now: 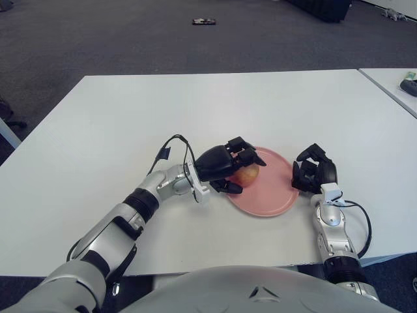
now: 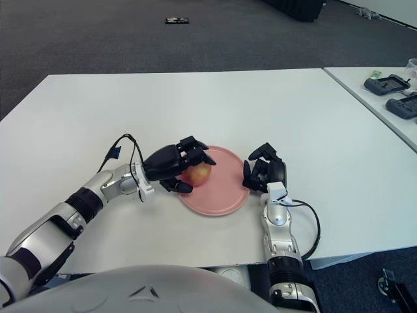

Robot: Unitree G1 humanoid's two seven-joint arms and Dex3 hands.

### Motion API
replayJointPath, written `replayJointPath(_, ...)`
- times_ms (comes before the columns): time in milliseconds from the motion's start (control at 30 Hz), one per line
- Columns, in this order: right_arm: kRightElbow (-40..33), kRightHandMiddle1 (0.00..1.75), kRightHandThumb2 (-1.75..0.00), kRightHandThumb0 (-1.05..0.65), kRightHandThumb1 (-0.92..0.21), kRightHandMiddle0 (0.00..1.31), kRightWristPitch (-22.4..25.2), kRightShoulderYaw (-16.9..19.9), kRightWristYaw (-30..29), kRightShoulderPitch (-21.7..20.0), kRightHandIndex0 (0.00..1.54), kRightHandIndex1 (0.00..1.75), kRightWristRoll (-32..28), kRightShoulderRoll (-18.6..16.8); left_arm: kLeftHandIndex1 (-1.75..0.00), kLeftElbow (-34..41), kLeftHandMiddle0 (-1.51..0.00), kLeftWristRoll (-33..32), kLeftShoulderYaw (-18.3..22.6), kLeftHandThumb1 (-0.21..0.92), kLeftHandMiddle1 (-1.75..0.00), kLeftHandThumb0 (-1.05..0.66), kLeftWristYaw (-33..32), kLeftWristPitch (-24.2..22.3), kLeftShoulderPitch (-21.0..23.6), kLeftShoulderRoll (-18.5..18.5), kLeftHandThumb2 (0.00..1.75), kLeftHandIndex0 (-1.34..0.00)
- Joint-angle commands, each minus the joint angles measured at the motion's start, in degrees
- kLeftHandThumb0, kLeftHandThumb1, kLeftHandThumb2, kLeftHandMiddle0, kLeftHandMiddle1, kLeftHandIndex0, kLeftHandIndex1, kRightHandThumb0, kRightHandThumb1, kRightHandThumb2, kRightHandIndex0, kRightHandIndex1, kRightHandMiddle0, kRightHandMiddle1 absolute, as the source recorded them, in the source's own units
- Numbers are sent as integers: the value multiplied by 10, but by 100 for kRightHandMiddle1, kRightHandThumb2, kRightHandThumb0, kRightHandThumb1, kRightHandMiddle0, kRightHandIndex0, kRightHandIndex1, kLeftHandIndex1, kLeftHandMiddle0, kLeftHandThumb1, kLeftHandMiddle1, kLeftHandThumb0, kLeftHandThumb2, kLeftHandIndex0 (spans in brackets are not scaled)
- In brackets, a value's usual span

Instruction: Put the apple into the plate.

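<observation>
While lying on the left part of the pink plate point(image 1: 277, 195), apple point(image 1: 247, 175) sits directly under left hand point(image 1: 225, 166); fingers point(image 1: 244, 151) half spread above, seemingly loosened, contact unclear. Right hand point(image 1: 314, 173) beside plate's right rim, curled, holding nothing. All on white worktop point(image 1: 195, 104).

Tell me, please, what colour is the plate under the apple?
The plate is plain pink, clearest in the right eye view.

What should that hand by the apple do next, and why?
Probably spread its fingers fully and lift away leftward. The apple already sits inside the pink plate, and the left hand arches over it with fingers loosening. The right hand shows just right of the plate.
</observation>
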State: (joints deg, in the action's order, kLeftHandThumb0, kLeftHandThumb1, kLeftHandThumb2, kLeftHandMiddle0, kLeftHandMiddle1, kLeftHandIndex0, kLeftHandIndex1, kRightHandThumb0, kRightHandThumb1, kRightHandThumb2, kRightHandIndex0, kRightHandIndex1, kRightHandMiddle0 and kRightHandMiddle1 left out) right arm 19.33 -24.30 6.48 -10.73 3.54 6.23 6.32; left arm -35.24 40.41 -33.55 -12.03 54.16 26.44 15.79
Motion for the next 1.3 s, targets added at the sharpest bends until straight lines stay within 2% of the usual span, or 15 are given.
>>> replayJointPath(0, 1, 175, -120, -45, -42, 53, 42, -3, 2, 12, 102, 175, 8, -1, -68, -12, 0, -47, 21, 54, -26, -77, 25, 5, 5, -5, 90, 0)
replayJointPath(167, -16, 175, -115, -43, -46, 50, 60, -4, 0, 18, 98, 175, 5, -5, -42, -22, 0, -117, 46, 52, -5, -82, 66, 16, 7, -3, 89, 0)
replayJointPath(200, -18, 175, -115, -43, -46, 50, 63, -4, 1, 18, 98, 175, 4, -6, -39, -25, 0, -137, 52, 52, -4, -82, 77, 19, 6, -3, 89, 0)
replayJointPath(267, -20, 175, -114, -43, -46, 49, 65, -4, 1, 18, 98, 175, 3, -7, -22, -28, 0, -166, 60, 53, -2, -85, 96, 23, 5, -5, 88, 0)
replayJointPath(367, -18, 175, -115, -43, -46, 50, 55, -4, -1, 18, 99, 175, 5, -6, -13, -29, 0, -250, 73, 52, 0, -88, 149, 16, -5, -19, 87, 0)
replayJointPath(500, -14, 175, -115, -43, -46, 50, 45, -4, -3, 17, 100, 175, 4, -6, -9, -18, 0, -341, 88, 52, 0, -91, 212, -7, -19, -38, 86, 0)
replayJointPath(600, -10, 175, -116, -44, -45, 51, 37, -3, -3, 16, 101, 175, 2, -6, -10, -9, 0, -386, 103, 51, 0, -92, 246, -22, -27, -46, 86, 0)
replayJointPath(867, 2, 175, -118, -44, -43, 52, 22, -4, 5, 13, 102, 175, 1, -2, -4, -35, 0, -437, 172, 58, 0, -97, 258, -13, -34, -82, 80, 0)
replayJointPath(1067, 3, 175, -120, -45, -42, 53, 20, -4, 4, 11, 103, 175, 4, 0, 0, -22, 0, -485, 219, 62, 0, -99, 278, -35, -51, -97, 76, 0)
replayJointPath(1200, 6, 175, -120, -45, -42, 53, 18, -4, 3, 10, 103, 175, 6, 0, 0, 16, 0, -499, 248, 63, 0, -99, 277, -64, -65, -94, 73, 0)
replayJointPath(1267, 6, 175, -121, -45, -41, 54, 16, -5, 4, 9, 104, 175, 5, 0, 0, 34, 0, -533, 259, 64, 0, -99, 289, -105, -69, -106, 73, 0)
